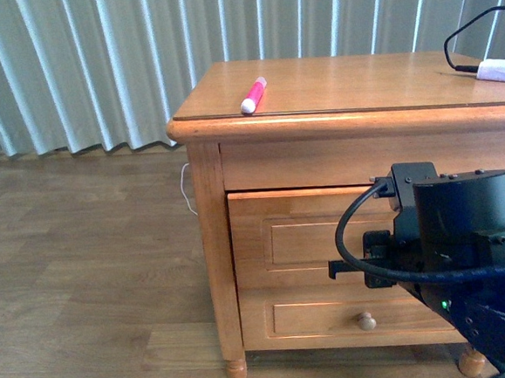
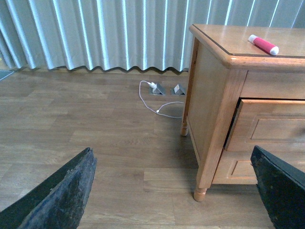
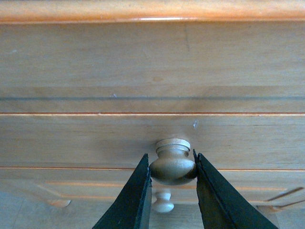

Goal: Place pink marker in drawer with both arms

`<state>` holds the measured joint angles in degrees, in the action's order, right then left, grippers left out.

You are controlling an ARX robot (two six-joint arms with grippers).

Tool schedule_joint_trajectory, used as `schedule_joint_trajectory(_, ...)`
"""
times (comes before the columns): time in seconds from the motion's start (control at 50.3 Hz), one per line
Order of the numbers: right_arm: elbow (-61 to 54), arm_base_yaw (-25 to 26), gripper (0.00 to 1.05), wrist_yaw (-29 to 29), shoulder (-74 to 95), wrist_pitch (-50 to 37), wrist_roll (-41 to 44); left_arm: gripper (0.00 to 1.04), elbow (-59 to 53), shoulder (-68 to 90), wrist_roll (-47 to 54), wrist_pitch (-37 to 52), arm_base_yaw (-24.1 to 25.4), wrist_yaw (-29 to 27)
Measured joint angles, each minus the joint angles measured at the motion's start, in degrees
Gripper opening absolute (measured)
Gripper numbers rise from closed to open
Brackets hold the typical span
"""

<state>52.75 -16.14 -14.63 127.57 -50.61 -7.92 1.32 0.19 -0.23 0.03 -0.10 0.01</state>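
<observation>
Front view, with both wrist views: the pink marker (image 1: pixel 254 95) lies flat on the top of the light-oak cabinet (image 1: pixel 358 80), near its front edge toward the left corner, white cap end pointing to 7 o'clock and pink end to 1 o'clock. A white adapter (image 1: pixel 499 70) with a black cable sits well apart from it, at 3 o'clock on the same top. My right arm (image 1: pixel 466 233) stands in front of the drawer (image 1: pixel 300 238), at 5 o'clock from the marker, and hides the middle of the panel. In the right wrist view my right gripper (image 3: pixel 171 157) is narrowed on the drawer's round wooden knob (image 3: pixel 173 164), one black finger touching each side of it. The smaller knob (image 3: pixel 163 202) of the shallower drawer shows just beyond. In the left wrist view my left gripper (image 2: pixel 171 150) is spread wide and holds nothing, over the wooden floor (image 2: pixel 95 124) beside the cabinet. That view shows the drawer front standing slightly proud of the frame, with a dark gap along its edge.
</observation>
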Motion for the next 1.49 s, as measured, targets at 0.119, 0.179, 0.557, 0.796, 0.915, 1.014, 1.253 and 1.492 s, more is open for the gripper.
schedule_joint_trajectory(0.119, -6.1, -0.2, 0.21, 0.9, -3.4, -1.7, -0.1, 0.98, 0.0, 0.0, 0.0, 0.0, 0.0, 0.0)
schedule_joint_trajectory(0.179, -10.0, -0.3, 0.21, 2.1, -6.1, -1.8, -0.3, 0.98, 0.0, 0.0, 0.0, 0.0, 0.0, 0.0)
schedule_joint_trajectory(0.557, -32.7, -4.1, 0.22, 2.7, -18.5, -7.5, -1.5, 0.98, 0.0, 0.0, 0.0, 0.0, 0.0, 0.0)
schedule_joint_trajectory(0.796, -36.2, -3.9, 0.59, 0.3, -24.7, -6.1, -2.9, 0.98, 0.0, 0.0, 0.0, 0.0, 0.0, 0.0)
schedule_joint_trajectory(0.915, -38.0, -2.7, 0.76, 2.0, -34.8, 2.6, -2.9, 0.98, 0.0, 0.0, 0.0, 0.0, 0.0, 0.0)
schedule_joint_trajectory(1.014, -39.0, -0.4, 0.97, 5.7, -51.4, 19.0, -2.3, 0.98, 0.0, 0.0, 0.0, 0.0, 0.0, 0.0)
schedule_joint_trajectory(1.253, -32.9, 10.6, 0.96, 13.4, -82.9, 51.4, -0.1, 0.98, 0.0, 0.0, 0.0, 0.0, 0.0, 0.0)
schedule_joint_trajectory(1.492, -31.0, 10.0, 0.96, 13.0, -90.7, 61.5, 0.9, 0.98, 0.0, 0.0, 0.0, 0.0, 0.0, 0.0)
